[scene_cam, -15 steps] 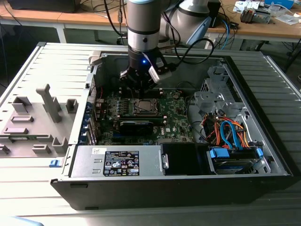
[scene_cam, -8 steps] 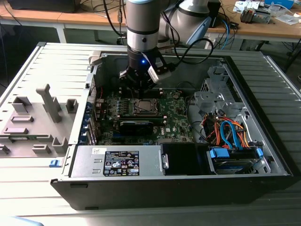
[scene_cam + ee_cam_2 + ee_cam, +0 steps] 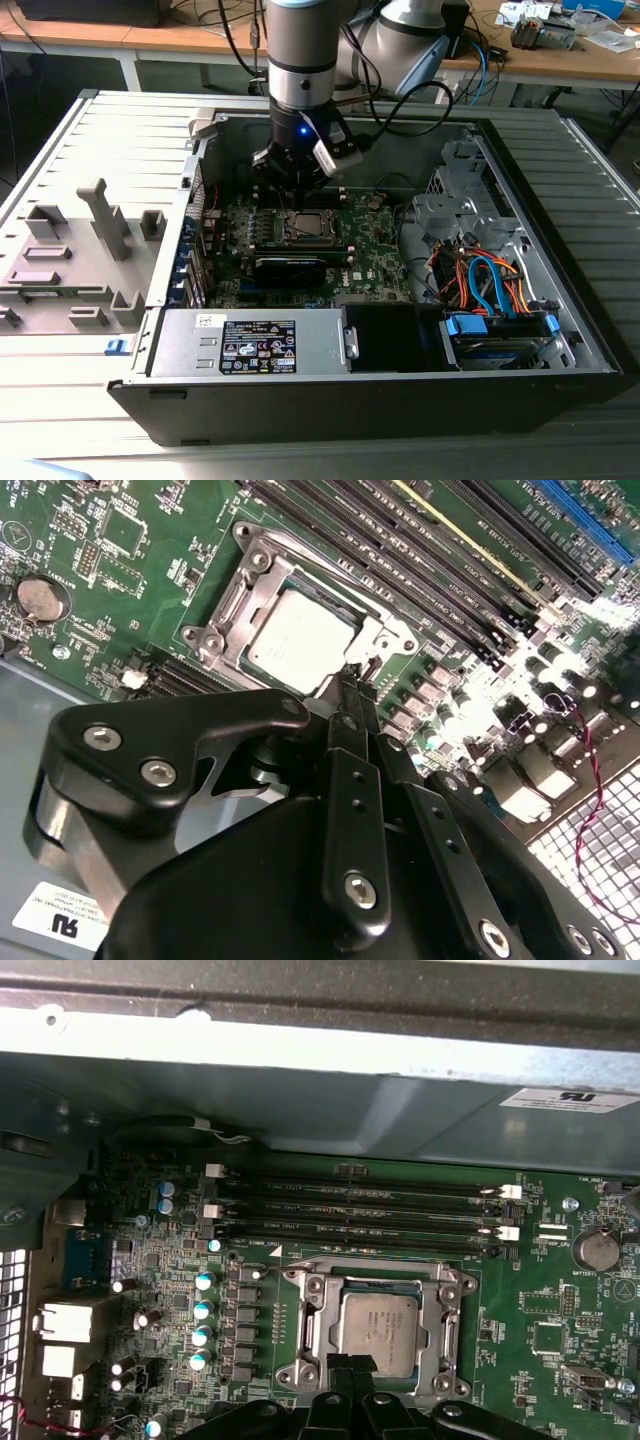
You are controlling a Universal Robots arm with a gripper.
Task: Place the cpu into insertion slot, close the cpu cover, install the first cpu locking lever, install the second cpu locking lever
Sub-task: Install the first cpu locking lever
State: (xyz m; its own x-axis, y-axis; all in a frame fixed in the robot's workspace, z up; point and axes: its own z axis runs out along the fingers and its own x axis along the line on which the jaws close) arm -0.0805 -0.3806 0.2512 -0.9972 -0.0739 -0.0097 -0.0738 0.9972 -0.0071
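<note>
The cpu lies flat in the insertion slot, its silvery top showing in both wrist views. The cpu cover is folded down flat around the chip, its cut-out framing it. My gripper hangs just over the socket's edge with its thin fingers pressed together and nothing visible between them; the tips sit at the rim beside the chip. In the exterior view the gripper stands low over the socket on the green motherboard. I cannot make out how the locking levers lie.
Several long memory slots run beside the socket. A round battery and upright capacitors stand nearby. In the exterior view's right part of the open case are coloured cables; a power supply lies at the front.
</note>
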